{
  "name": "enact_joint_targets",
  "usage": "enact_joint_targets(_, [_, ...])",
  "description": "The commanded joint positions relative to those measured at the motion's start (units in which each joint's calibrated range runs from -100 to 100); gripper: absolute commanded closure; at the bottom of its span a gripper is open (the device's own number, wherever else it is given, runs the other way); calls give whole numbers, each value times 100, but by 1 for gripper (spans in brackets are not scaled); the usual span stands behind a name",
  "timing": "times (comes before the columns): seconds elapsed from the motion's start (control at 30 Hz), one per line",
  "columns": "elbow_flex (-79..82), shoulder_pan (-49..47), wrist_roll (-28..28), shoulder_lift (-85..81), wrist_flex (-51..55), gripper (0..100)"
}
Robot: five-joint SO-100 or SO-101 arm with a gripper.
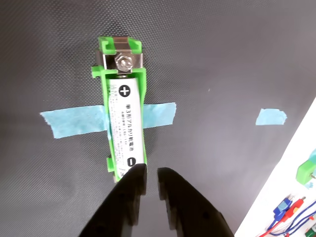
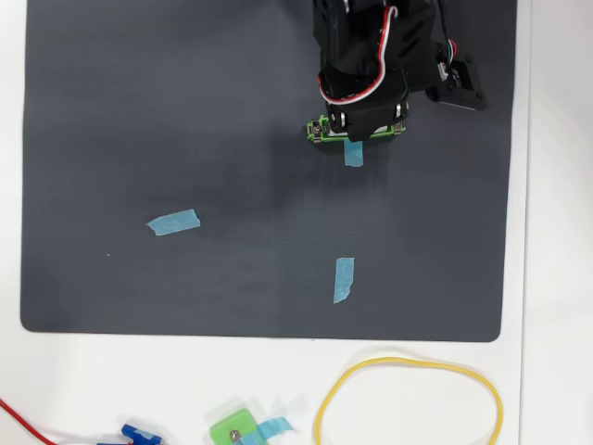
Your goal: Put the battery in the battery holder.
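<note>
Already battery [image 1: 126, 126] lengthwise inside battery holder [image 1: 120, 52], hand [image 1: 151, 174] just beside, slightly parted, holding nothing.

A dark grey mat [image 2: 185, 139] covers most of the white table [image 2: 556, 278] in the overhead view. 2 loose strips of blue tape lie on the mat: 1 at the left [image 2: 173, 222], 1 nearer and to the right [image 2: 344, 279]. On the table's near edge sit a yellow loop [image 2: 408, 363], a squarish green block [image 2: 233, 430] with blue tape, a red wire [image 2: 23, 419] and a blue connector [image 2: 139, 433].
</note>
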Motion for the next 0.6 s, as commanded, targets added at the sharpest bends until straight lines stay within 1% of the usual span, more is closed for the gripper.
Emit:
enact_joint_targets(0.0, [-31,113,22,-129,-338,100])
enact_joint_targets(0.17, [-111,113,22,306,-338,100])
enact_joint_targets(0.57, [-120,113,22,443,-338,100])
